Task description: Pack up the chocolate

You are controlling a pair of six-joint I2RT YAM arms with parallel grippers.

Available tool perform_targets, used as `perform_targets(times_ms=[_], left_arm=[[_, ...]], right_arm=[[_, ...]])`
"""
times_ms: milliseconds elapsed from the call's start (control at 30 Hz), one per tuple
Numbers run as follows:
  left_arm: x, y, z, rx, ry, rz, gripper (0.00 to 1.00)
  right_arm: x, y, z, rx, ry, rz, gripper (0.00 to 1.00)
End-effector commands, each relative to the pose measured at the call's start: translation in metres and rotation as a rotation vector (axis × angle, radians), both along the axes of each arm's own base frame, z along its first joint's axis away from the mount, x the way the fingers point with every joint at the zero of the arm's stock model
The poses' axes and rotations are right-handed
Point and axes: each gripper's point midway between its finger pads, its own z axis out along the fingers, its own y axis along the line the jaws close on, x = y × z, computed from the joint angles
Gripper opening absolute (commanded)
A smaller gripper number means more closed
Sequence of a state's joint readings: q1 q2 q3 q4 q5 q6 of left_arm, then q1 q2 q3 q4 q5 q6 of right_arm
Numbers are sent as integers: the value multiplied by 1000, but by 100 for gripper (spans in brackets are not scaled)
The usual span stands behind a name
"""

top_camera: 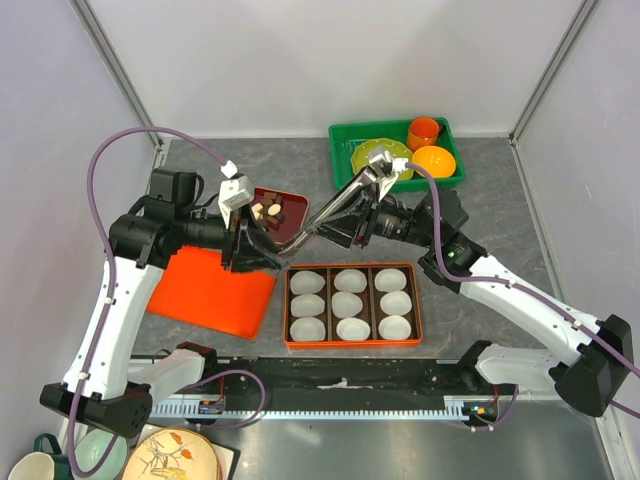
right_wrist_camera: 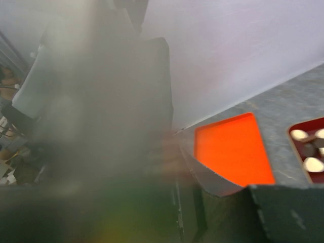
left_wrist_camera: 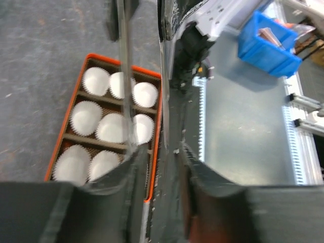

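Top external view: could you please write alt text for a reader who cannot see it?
An orange tray holding nine empty white paper cups sits between two robot arms; behind it, a dark red dish holds the chocolate.

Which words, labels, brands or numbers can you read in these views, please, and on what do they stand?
None can be read.
The orange box, orange lid and green bin show no lettering.
The blue bin in the left wrist view is too blurred to tell.
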State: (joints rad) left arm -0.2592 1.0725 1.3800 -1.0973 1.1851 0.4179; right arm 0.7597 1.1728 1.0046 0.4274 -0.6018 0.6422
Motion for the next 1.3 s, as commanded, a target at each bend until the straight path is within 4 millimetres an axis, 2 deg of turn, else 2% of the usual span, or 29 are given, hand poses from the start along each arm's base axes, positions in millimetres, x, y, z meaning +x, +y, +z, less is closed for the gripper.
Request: perform_targets(times_ms=[0, 33, 67, 233, 267, 333, 367, 400, 433, 500, 567, 600, 633, 700, 733, 800, 833, 900, 933, 967, 1033, 1100, 1133, 1200, 1233, 1267], left_arm=[[15, 10, 23, 45, -160, 124, 87], [17, 12, 27, 51, -182, 152, 97], [23, 17, 30, 73, -208, 198, 99], [42, 35, 49, 96, -272, 384, 99], [58, 48, 51, 119, -306, 492, 99], [79, 64, 48, 143, -294, 634, 99], [97, 83, 35, 186, -276, 740, 99], [108, 91, 32, 188, -282, 783, 99], [121, 108, 23, 207, -257, 852, 98], [146, 123, -3, 248, -195, 911, 97], [168, 155, -24, 276, -133, 1025, 97], [187, 164, -34, 278, -118, 1053, 98], [197, 178, -43, 286, -89, 1101, 99], [218, 188, -60, 303, -49, 1131, 97], [238, 195, -74, 323, -23, 1152, 94], [255, 200, -84, 325, 2, 1175, 89], [273, 207, -96, 338, 17, 1199, 83], [289, 211, -108, 348, 42, 1214, 73], [300, 207, -107, 332, -8, 1229, 60], [302, 205, -102, 326, -35, 1237, 53], [308, 187, -104, 363, -86, 1211, 39], [309, 178, -114, 412, -91, 1196, 33], [305, 164, -119, 424, -85, 1161, 33], [300, 158, -116, 414, -122, 1165, 36], [292, 152, -132, 447, -119, 1157, 38], [292, 148, -133, 459, -150, 1158, 39]], right_arm=[[-1, -9, 19, 20, -83, -55, 38], [1, -11, 15, 0, -76, -64, 36], [2, -11, 18, -7, -98, -75, 36], [18, -19, 13, -86, -130, -187, 33], [21, -21, 11, -106, -154, -209, 33], [34, -22, 4, -145, -158, -273, 30], [35, -20, 1, -160, -165, -284, 29], [40, -19, -4, -189, -190, -307, 27], [50, -16, -10, -216, -189, -343, 24], [57, -8, -21, -268, -205, -358, 20], [71, 0, -31, -311, -207, -398, 18], [76, 2, -34, -325, -208, -410, 17], [85, 5, -41, -352, -214, -434, 16], [97, 4, -44, -372, -219, -484, 16], [104, 6, -50, -389, -219, -498, 15], [114, 5, -54, -402, -220, -539, 11], [117, 7, -60, -414, -216, -546, 11], [120, 8, -65, -420, -214, -551, 11], [120, 8, -67, -422, -212, -550, 11], [120, 8, -67, -419, -209, -551, 11], [118, 7, -68, -413, -209, -550, 11], [116, 6, -65, -406, -209, -547, 11], [113, 5, -65, -405, -210, -536, 11], [110, 2, -64, -400, -210, -535, 13], [109, 1, -63, -398, -209, -534, 13], [107, 0, -63, -395, -207, -534, 13]])
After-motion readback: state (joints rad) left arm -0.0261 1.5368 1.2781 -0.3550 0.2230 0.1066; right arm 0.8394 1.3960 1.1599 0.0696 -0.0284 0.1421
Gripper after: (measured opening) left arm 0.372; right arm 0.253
